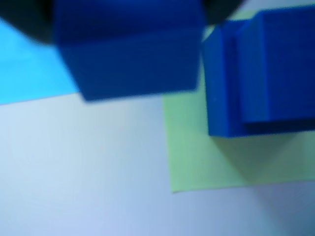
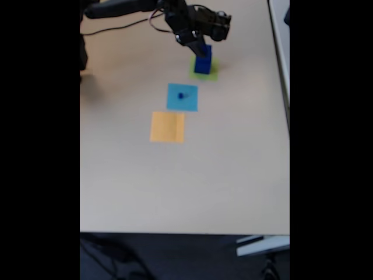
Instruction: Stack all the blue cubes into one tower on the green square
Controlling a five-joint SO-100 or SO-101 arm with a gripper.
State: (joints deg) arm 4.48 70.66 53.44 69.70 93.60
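Observation:
In the wrist view a dark blue cube [image 1: 129, 54] hangs blurred and close to the camera, with my gripper [image 1: 128, 19] shut on it; dark fingers [image 1: 29, 22] show at its upper corners. To its right a tower [image 1: 261, 73] of two blue cubes stands on the green square [image 1: 202, 157]. The held cube is left of the tower and near its top height. In the fixed view my gripper [image 2: 202, 45] hovers just over the tower [image 2: 203, 64] on the green square [image 2: 206, 74]. A tiny blue cube [image 2: 180, 95] sits alone on the light-blue square.
A light-blue paper square [image 2: 182, 97] lies just in front of the green one, with an orange square [image 2: 167, 127] in front of that. The light-blue square [image 1: 29, 64] also shows at the wrist view's upper left. The table edge [image 2: 280, 70] runs along the right.

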